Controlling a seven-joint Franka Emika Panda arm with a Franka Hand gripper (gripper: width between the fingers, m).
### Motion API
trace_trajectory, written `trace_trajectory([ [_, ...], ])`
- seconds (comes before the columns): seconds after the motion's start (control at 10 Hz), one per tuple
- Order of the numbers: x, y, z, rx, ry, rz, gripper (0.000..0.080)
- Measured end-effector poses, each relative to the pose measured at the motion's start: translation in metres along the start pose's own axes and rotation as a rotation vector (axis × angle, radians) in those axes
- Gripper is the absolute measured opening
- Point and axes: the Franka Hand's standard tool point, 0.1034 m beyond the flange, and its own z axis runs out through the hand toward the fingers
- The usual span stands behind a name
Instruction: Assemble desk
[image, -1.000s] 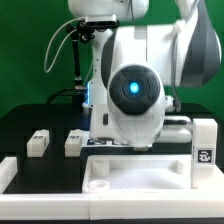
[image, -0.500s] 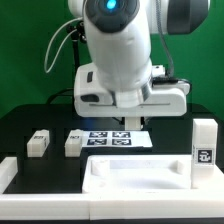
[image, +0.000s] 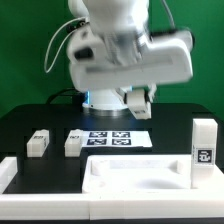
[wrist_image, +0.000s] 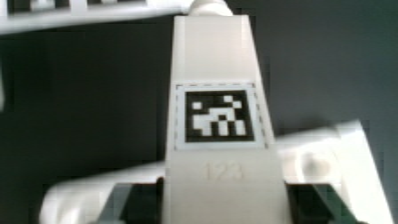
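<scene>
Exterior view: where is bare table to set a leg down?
Bare black table lies between the marker board and the upright leg, and behind the two lying legs at the exterior view's left. Crowded: the front, filled by the tabletop, and around the lying legs.

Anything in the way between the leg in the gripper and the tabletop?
Nothing visible. The gripper holds the leg above the flat marker board; the tabletop lies nearer the camera, other legs off to the sides.
</scene>
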Motion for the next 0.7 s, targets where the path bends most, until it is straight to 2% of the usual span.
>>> trace_trajectory([
  [0.1, -0.002, 0.003, 0.000, 0.001, 0.125, 0.006, 0.0290],
  [0.2, -0.009, 0.004, 0.005, -0.002, 0.153, 0.005, 0.0290],
  [0.3, -0.002, 0.004, 0.003, -0.011, 0.234, 0.002, 0.0290],
  [0.6, 0.008, 0.009, 0.001, -0.039, 0.449, -0.006, 0.0290],
  [0.7, 0.016, 0.011, -0.006, -0.050, 0.502, -0.018, 0.0290],
])
